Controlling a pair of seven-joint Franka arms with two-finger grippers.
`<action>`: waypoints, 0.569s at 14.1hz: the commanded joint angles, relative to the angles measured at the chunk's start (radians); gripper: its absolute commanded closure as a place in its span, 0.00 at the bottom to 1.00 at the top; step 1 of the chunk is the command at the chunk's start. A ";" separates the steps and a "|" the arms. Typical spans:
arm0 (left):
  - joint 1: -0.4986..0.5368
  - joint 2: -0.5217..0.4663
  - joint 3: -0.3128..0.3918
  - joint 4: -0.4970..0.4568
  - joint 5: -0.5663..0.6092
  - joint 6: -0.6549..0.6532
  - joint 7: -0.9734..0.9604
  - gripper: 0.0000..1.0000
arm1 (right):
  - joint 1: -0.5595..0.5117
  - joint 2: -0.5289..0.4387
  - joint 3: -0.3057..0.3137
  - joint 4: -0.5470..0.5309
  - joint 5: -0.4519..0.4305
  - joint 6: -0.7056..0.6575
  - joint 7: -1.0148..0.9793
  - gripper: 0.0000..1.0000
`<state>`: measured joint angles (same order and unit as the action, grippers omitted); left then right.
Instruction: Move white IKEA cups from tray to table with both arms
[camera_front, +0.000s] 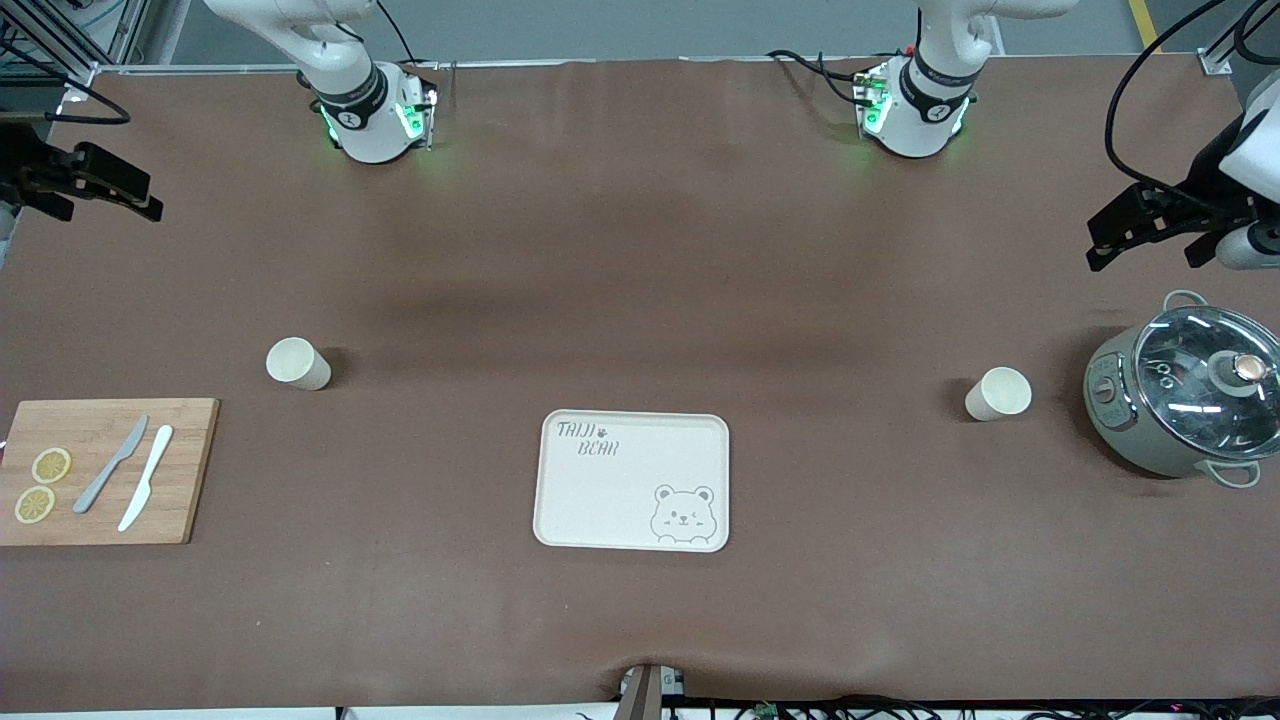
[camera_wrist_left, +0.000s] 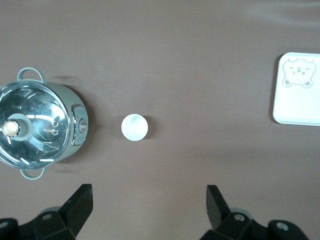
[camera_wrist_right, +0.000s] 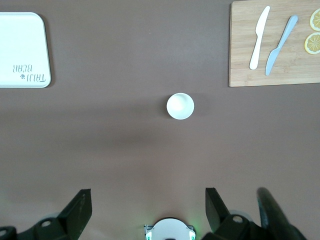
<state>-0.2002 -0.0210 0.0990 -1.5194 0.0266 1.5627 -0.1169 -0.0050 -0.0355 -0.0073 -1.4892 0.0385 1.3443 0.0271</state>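
Observation:
Two cream-white cups stand upright on the brown table. One cup (camera_front: 297, 363) is toward the right arm's end and also shows in the right wrist view (camera_wrist_right: 180, 106). The other cup (camera_front: 998, 393) is toward the left arm's end, beside the pot, and also shows in the left wrist view (camera_wrist_left: 134, 127). My right gripper (camera_front: 120, 190) hangs open and empty high over the bare table at its end; its jaws stand wide apart (camera_wrist_right: 148, 200). My left gripper (camera_front: 1125, 235) hangs open and empty high over its end, above the bare table.
A cream bear tray (camera_front: 633, 480) lies midway between the cups, nearer the front camera. A grey-green pot with a glass lid (camera_front: 1190, 395) stands at the left arm's end. A wooden board (camera_front: 105, 500) with two knives and lemon slices lies at the right arm's end.

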 joint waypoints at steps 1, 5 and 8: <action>-0.038 -0.062 0.039 -0.053 -0.020 -0.027 0.010 0.00 | 0.006 -0.026 0.003 -0.028 0.006 0.012 0.004 0.00; -0.034 -0.060 0.034 -0.050 -0.020 -0.039 0.005 0.00 | 0.028 -0.026 0.004 -0.023 -0.029 0.016 -0.044 0.00; -0.041 -0.059 0.028 -0.047 -0.019 -0.043 -0.006 0.00 | 0.026 -0.029 0.001 -0.023 -0.034 0.018 -0.076 0.00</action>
<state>-0.2263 -0.0624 0.1207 -1.5552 0.0264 1.5295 -0.1173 0.0120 -0.0358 0.0001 -1.4892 0.0243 1.3521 -0.0212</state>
